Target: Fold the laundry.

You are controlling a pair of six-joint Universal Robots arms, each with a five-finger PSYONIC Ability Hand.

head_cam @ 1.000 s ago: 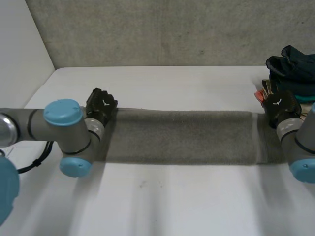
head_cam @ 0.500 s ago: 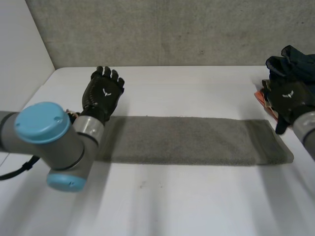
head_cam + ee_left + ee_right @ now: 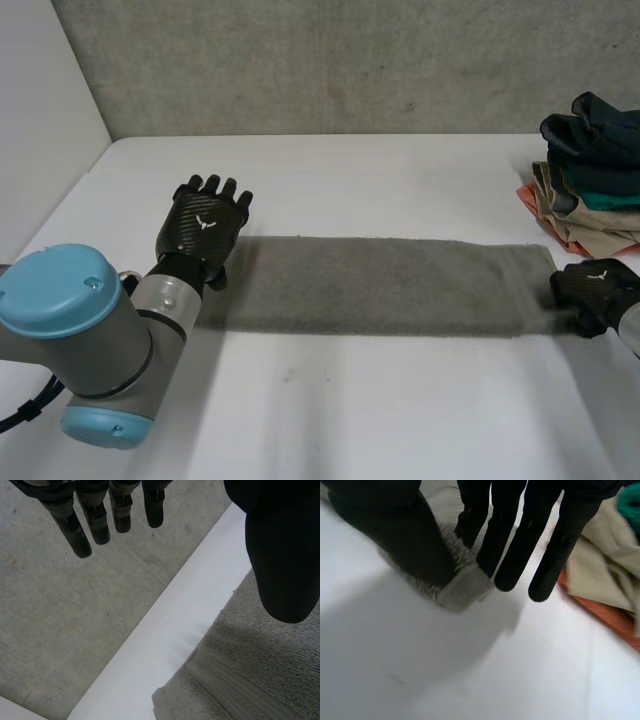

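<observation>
A grey towel (image 3: 380, 285), folded into a long strip, lies flat across the middle of the white table (image 3: 400, 420). My left hand (image 3: 203, 225) hovers open over the strip's left end, fingers spread. In the left wrist view its fingers (image 3: 95, 522) are straight and hold nothing, and the towel's end (image 3: 250, 670) lies below the thumb. My right hand (image 3: 597, 293) is low at the strip's right end, at the near corner. In the right wrist view that hand's thumb (image 3: 395, 525) and one finger pinch the towel's corner (image 3: 465, 585); the other fingers stay straight beside it.
A stack of folded clothes (image 3: 590, 170), dark on top with teal, beige and orange below, sits at the table's right edge just behind my right hand. Its beige and orange layers (image 3: 605, 580) lie past my right fingertips. A grey wall (image 3: 330, 60) runs behind the table.
Both hands let go of the towel's ends and opened, and the strip settled flat. The left hand stayed open above its end; the right hand came down and pinched the near right corner.
</observation>
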